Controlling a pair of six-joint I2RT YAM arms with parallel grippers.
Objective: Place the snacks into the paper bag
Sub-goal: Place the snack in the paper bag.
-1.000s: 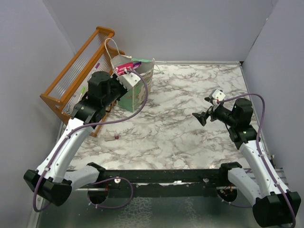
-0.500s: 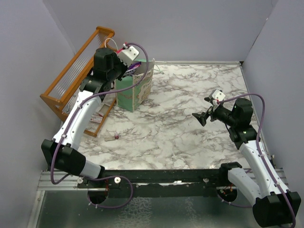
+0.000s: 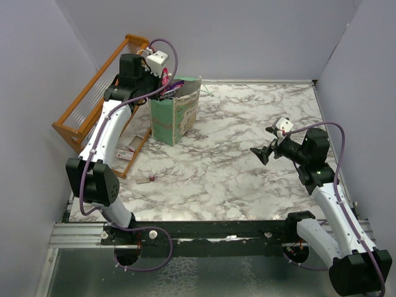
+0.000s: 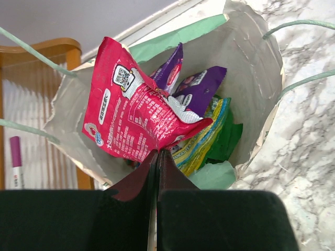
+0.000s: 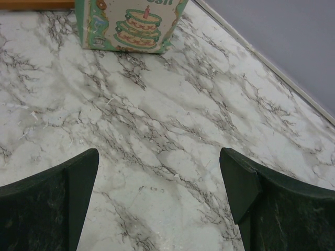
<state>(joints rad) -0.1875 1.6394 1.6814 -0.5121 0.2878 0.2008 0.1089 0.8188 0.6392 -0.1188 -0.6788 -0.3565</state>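
The mint-green paper bag (image 3: 176, 117) stands upright at the back left of the marble table. Its mouth (image 4: 251, 78) gapes under my left gripper (image 4: 158, 152). That gripper is shut on the lower edge of a red snack packet (image 4: 136, 120), which hangs into the mouth. Inside the bag lie purple packets (image 4: 201, 91), a yellow-green one (image 4: 207, 133) and a green one (image 4: 225, 141). My right gripper (image 5: 159, 167) hovers open over bare marble at mid-right (image 3: 258, 153), nothing between its fingers. The bag's printed side (image 5: 131, 26) is far ahead of it.
An orange slatted rack (image 3: 93, 105) leans against the left wall just left of the bag, with a pink marker (image 4: 14, 162) in it. A tiny red-capped tube (image 3: 150, 178) lies on the table near the rack's front end. Grey walls close in the left, back and right.
My left arm has swung down and back from the bag's front to above its mouth, carrying the red packet with it. The right arm has not moved.
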